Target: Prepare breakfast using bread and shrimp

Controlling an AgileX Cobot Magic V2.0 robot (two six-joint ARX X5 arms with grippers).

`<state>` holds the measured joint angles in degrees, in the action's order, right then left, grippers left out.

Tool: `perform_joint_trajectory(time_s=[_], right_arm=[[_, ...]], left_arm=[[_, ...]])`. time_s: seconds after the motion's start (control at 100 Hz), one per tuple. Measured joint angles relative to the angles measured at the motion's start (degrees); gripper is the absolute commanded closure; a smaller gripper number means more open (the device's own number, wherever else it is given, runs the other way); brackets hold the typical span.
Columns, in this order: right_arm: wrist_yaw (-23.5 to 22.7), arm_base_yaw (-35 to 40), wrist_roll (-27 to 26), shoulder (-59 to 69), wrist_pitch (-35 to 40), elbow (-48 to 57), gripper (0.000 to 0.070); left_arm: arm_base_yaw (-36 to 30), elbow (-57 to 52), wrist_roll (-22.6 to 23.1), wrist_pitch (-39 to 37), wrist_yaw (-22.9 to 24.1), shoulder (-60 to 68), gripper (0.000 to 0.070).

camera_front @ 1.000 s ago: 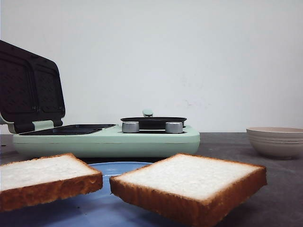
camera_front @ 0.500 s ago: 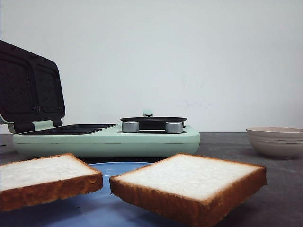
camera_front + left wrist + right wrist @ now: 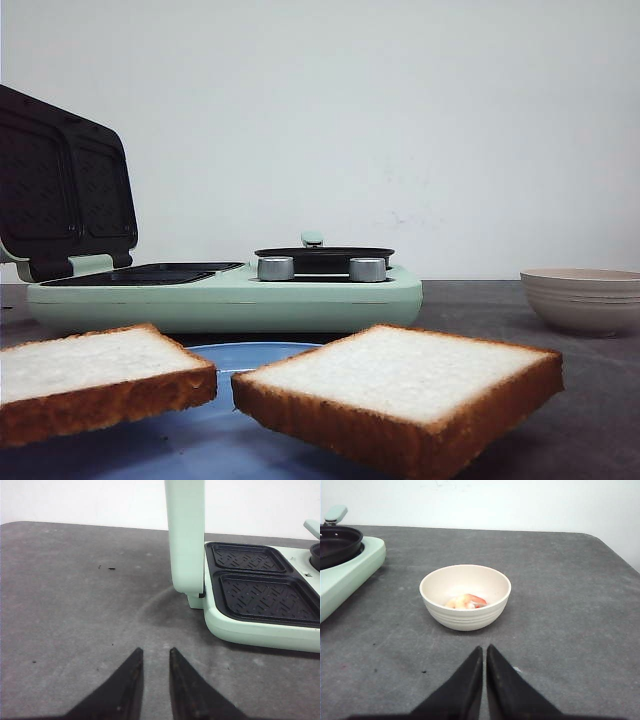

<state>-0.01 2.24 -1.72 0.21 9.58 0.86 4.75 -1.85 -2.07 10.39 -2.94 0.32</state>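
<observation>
Shrimp (image 3: pixel 466 601) in cream bowl (image 3: pixel 465 616) straight beyond right gripper (image 3: pixel 484 652), fingers nearly touching, empty. Left gripper (image 3: pixel 156 654) slightly parted, empty, beside sandwich maker (image 3: pixel 260 625).

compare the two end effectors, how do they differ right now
The left end effector has a narrow gap between its fingers and hangs over bare table beside the sandwich maker. The right end effector has fingertips nearly touching and faces the bowl of shrimp. Both are black and hold nothing.

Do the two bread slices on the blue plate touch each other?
Apart. The front view shows a strip of blue plate between the left slice and the right slice.
</observation>
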Motion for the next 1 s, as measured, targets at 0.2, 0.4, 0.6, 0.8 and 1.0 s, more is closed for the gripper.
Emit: perform_joint_trajectory(time_s=[0.2,0.4,0.6,0.8,1.0], right_arm=[[-0.3,0.0,-0.1,0.0,-4.5,0.0,0.0697],[-0.5,0.0,-3.7,0.0,-9.8,0.0,0.0697],[-0.5,0.0,-14.8,0.0,-14.4,0.0,0.0697],[-3.7,0.0,-29.1,0.0,-16.4,0.2,0.0697],[-6.4,0.0,-32.7,1.5,-11.6,7.5,0.0697]], left_arm=[[0.0,0.0,0.0,0.0,0.0,0.0,0.0700],[0.0,0.0,-0.6,-0.1,0.0,0.0,0.0700],[0.0,0.0,-10.7,-4.5,-1.8,0.0,0.0700],[0.0,0.0,-28.4,-7.2,-7.0,0.0,0.0696],[0.0,-5.0,-33.0,-4.5,-9.4,2.4,0.0694]])
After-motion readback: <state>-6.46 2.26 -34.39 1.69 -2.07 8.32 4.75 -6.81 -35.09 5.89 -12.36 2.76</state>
